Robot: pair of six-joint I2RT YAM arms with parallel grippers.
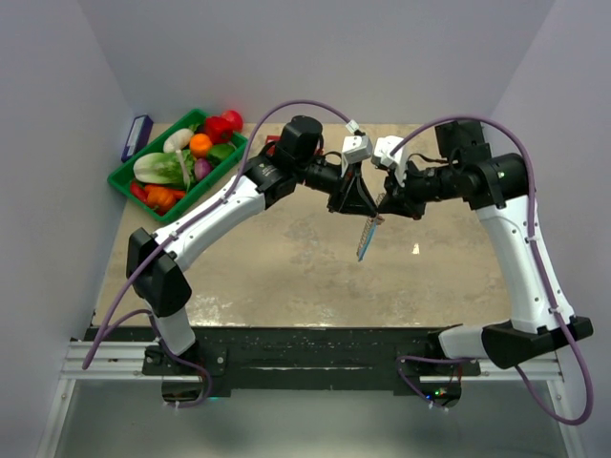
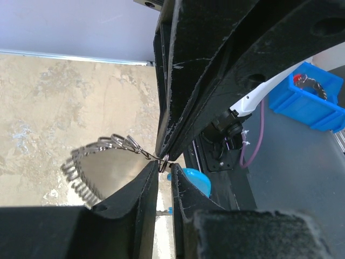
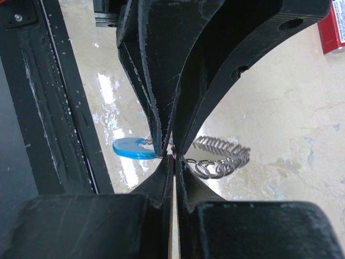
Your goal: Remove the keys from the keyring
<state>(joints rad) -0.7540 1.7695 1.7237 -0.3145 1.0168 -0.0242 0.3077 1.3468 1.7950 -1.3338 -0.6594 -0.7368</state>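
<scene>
You've got left claw (image 2: 163, 159) and right claw (image 3: 173, 155) both pinched on the keyring (image 1: 368, 237), held above the table (image 1: 286, 277). Keys (image 2: 75, 172) look all strung on: removal barely started, nearly everything left.

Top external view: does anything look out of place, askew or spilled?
Nothing spilled. The green tray of vegetables sits skewed at the far left corner, and the keyring hangs in the air.
</scene>
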